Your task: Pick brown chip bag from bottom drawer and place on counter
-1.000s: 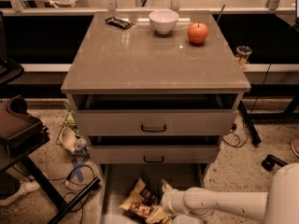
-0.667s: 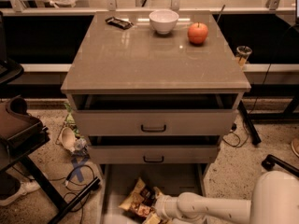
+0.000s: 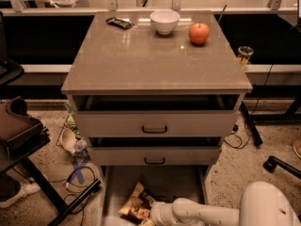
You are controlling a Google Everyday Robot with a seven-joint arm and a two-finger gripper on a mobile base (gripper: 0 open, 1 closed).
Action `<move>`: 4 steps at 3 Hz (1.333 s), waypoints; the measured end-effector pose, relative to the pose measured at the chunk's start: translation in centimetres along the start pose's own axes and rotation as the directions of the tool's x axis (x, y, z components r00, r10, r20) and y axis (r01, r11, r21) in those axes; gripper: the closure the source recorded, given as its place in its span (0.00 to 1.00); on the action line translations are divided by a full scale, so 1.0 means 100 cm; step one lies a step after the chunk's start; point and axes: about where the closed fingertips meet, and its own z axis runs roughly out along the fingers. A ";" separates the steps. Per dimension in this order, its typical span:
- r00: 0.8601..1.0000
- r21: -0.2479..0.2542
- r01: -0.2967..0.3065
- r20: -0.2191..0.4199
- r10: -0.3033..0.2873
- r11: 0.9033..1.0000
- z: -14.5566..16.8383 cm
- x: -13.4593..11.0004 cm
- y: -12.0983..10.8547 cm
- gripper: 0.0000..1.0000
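Observation:
The brown chip bag (image 3: 136, 205) lies in the open bottom drawer (image 3: 117, 187), left of centre near the bottom edge of the view. My white arm reaches in from the lower right. The gripper (image 3: 150, 216) sits at the bag's right end, touching it, and is cut off by the frame's bottom edge. The counter (image 3: 155, 55) is the glossy grey-beige top of the cabinet above.
On the counter stand a white bowl (image 3: 165, 20), a red apple (image 3: 199, 33) and a small dark wrapped bar (image 3: 119, 22). The two upper drawers (image 3: 155, 124) are slightly pulled out above the bottom drawer. Cables and clutter (image 3: 70, 142) lie on the floor at left.
My arm has slid left along the bottom of the view, bringing the gripper closer onto the bag's right end. The bag stays in the drawer.

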 end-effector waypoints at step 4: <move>1.000 -0.007 -0.005 0.003 0.005 1.000 0.004 -0.001 0.003 1.00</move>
